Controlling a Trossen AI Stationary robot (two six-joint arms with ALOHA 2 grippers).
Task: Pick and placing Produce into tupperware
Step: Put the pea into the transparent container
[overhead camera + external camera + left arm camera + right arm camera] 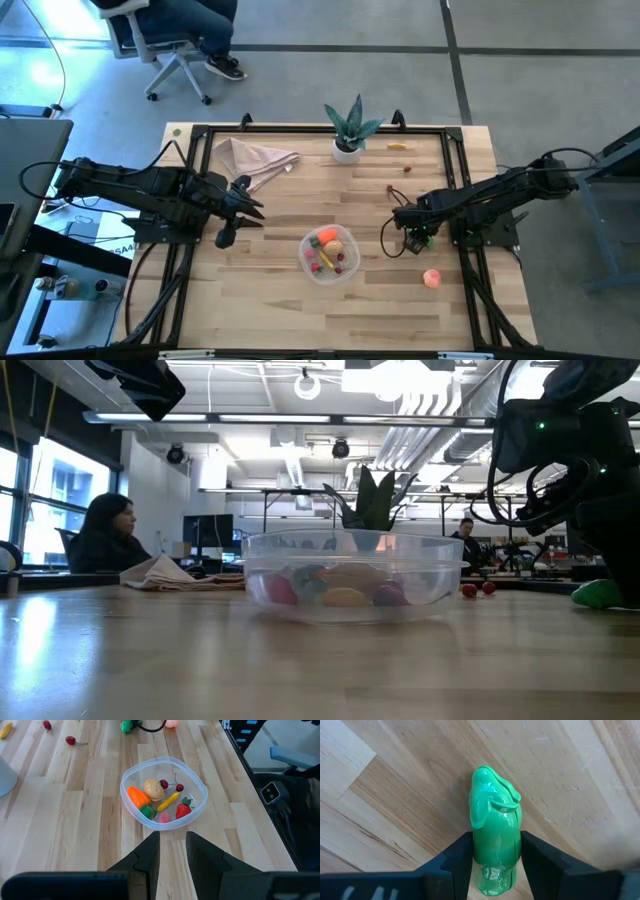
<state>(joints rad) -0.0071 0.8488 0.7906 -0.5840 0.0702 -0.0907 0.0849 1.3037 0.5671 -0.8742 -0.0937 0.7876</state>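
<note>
About to grip green cucumber (pixel 495 845), right fingers (pixel 457 857), both ends visible

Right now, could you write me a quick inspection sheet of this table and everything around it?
Surface: pale wooden table in a black frame.
Job's things: clear tub near the middle holds a carrot piece, strawberry, cherries and other toy produce; green cucumber sits between the right gripper's fingers; pink peach and red cherries lie loose on the wood.
Clutter: potted plant and beige napkin at the far edge.
Grippers: right gripper part open around the cucumber, down at the table; left gripper slightly open, empty, left of the tub.
Cables: black cable loops by the right gripper.
Surroundings: office room, seated person, office chair.
</note>
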